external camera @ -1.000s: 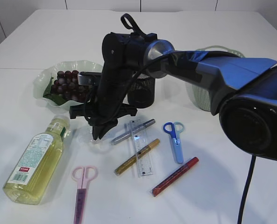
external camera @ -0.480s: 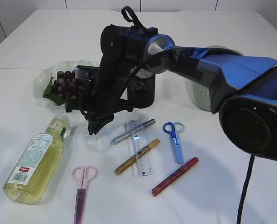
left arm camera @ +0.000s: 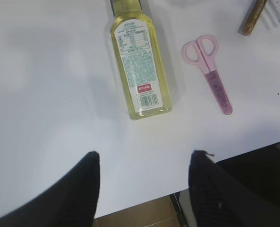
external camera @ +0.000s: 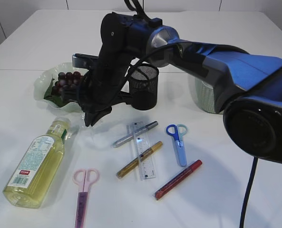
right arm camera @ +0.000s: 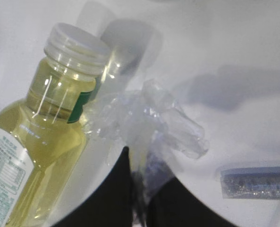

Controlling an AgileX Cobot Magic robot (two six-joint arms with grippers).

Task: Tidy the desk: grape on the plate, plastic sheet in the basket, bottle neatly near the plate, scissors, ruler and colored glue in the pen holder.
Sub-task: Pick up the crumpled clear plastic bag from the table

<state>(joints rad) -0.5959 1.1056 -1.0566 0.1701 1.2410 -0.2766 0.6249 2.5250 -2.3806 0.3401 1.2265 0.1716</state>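
My right gripper (right arm camera: 140, 163) is shut on a crumpled clear plastic sheet (right arm camera: 151, 118) and holds it just above the table, beside the bottle's cap. In the exterior view this gripper (external camera: 90, 122) reaches across to the left, in front of the plate (external camera: 46, 78) of dark grapes (external camera: 67, 85). The yellow bottle (external camera: 36, 164) lies on its side. Pink scissors (external camera: 82, 192), blue scissors (external camera: 179, 142), a clear ruler (external camera: 143, 154) and silver (external camera: 133, 134), gold (external camera: 140, 159) and red (external camera: 178, 179) glue pens lie loose. My left gripper (left arm camera: 144, 158) hangs open and empty over the table's front edge.
A black mesh pen holder (external camera: 143, 88) stands behind the right arm. The pale green basket (external camera: 205, 97) sits at the right, half hidden by the arm. In the left wrist view the bottle (left arm camera: 140, 71) and pink scissors (left arm camera: 208, 71) lie ahead of the fingers.
The right gripper has risen and shifted left and back toward the plate, drawing the plastic sheet up with it. The left gripper has stayed as it was.
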